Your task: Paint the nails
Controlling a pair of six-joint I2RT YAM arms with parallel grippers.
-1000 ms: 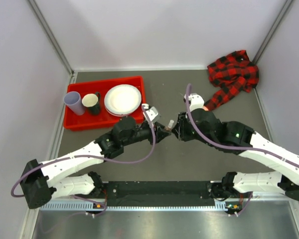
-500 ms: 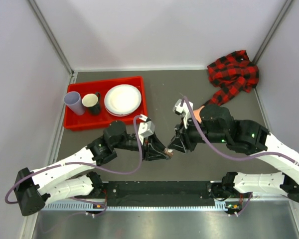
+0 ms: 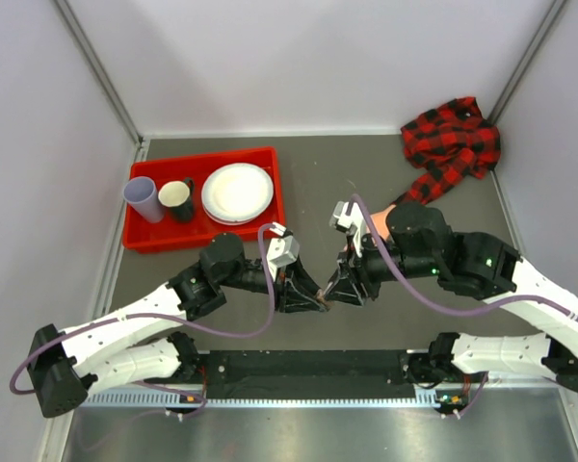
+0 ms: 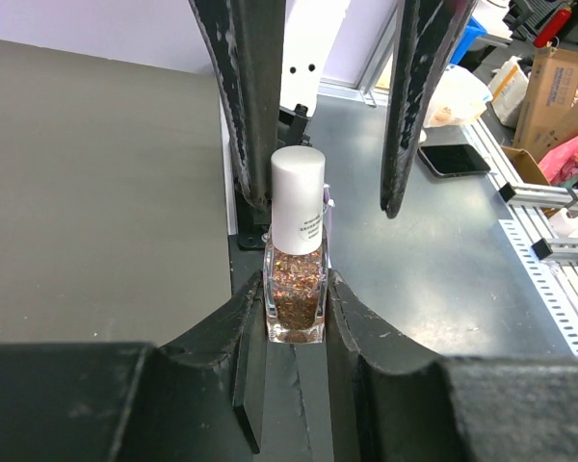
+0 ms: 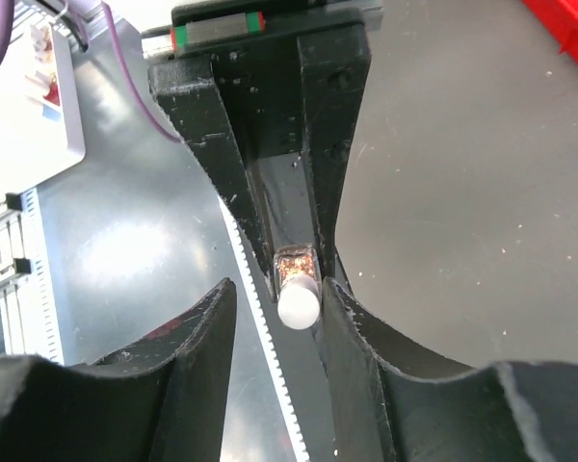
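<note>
Nail polish bottle (image 4: 296, 289) in left hand (image 4: 296, 281); right hand (image 5: 277, 291) gapes around cap (image 5: 298, 300).

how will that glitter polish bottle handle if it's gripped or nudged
The polish bottle looks like smooth clear glass: probably rigid, breakable, a bit slippery. Its flat sides, clamped in the left gripper, likely resist twisting. Tall and narrow under a long white cap, it may tip easily if nudged.
</note>
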